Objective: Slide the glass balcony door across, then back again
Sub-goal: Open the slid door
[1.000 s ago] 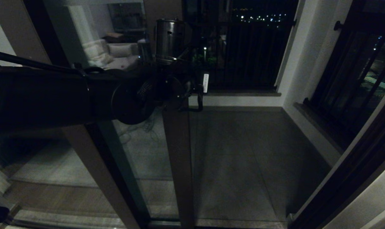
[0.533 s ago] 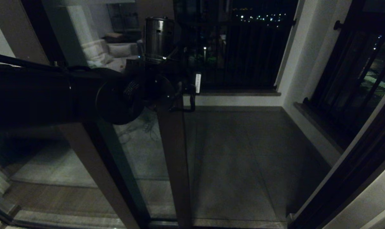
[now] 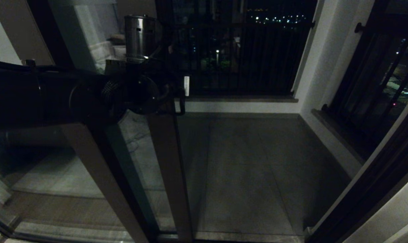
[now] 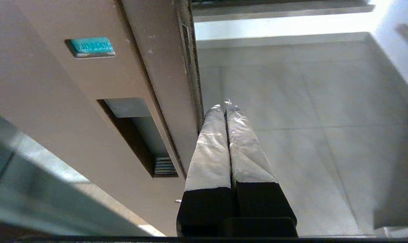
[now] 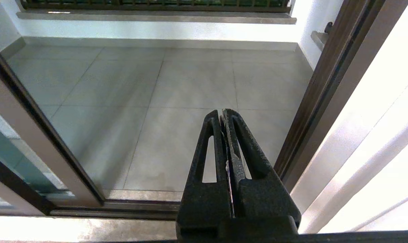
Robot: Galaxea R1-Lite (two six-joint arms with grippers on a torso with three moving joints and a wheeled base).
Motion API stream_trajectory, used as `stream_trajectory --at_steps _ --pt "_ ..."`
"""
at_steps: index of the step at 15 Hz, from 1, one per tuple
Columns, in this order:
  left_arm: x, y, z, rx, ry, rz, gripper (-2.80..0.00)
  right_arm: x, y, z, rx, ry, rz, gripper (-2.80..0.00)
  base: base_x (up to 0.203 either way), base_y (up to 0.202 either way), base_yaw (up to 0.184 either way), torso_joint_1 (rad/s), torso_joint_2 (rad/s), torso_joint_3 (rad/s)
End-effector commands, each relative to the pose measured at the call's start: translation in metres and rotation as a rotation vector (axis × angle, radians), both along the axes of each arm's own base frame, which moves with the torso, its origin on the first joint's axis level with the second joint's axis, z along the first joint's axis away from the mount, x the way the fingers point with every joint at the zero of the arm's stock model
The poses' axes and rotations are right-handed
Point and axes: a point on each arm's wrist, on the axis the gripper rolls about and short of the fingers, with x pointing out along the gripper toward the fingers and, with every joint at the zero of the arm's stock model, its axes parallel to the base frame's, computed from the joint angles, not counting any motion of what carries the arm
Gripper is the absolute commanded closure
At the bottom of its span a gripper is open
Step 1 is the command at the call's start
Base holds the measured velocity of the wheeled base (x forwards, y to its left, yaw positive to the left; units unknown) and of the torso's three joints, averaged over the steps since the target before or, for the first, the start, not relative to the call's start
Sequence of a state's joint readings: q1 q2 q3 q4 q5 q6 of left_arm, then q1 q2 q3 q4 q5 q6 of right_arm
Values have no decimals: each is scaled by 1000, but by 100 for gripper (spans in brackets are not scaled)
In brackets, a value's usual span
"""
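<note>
1. The glass balcony door (image 3: 163, 158) stands left of centre in the head view, its brown stile running from mid-frame down to the bottom edge. To its right the doorway gapes wide onto the balcony floor (image 3: 251, 162), so I'd judge one slide is well advanced. The return pass looks not yet done.
2. The left gripper (image 4: 226, 111) is clenched with nothing between its fingers. In its wrist view it lies right against the free edge of the stile, beside the recessed handle slot (image 4: 136, 135) rather than inside it. It seems to be pushing the edge, though I can't confirm contact.
3. The right gripper (image 5: 224, 125) is also clenched and empty. It is held up short of the doorway, idle.
4. Around: a dark balcony railing (image 3: 244, 57) at upper centre, a white wall (image 3: 322, 67) at right, and a shiny metal cylinder (image 3: 141, 35) at upper left.
5. Nothing visible lies in the track to block the door.
</note>
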State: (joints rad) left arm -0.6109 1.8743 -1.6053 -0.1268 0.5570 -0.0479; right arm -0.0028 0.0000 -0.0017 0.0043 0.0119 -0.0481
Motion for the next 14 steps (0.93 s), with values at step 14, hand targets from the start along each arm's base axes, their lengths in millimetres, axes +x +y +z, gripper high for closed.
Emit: stream_trajectory --at_steps 14 --pt "7 36 5 -17 -5 83 0 0 0 0 -1 2 0 0 0 0 0 0 0 0"
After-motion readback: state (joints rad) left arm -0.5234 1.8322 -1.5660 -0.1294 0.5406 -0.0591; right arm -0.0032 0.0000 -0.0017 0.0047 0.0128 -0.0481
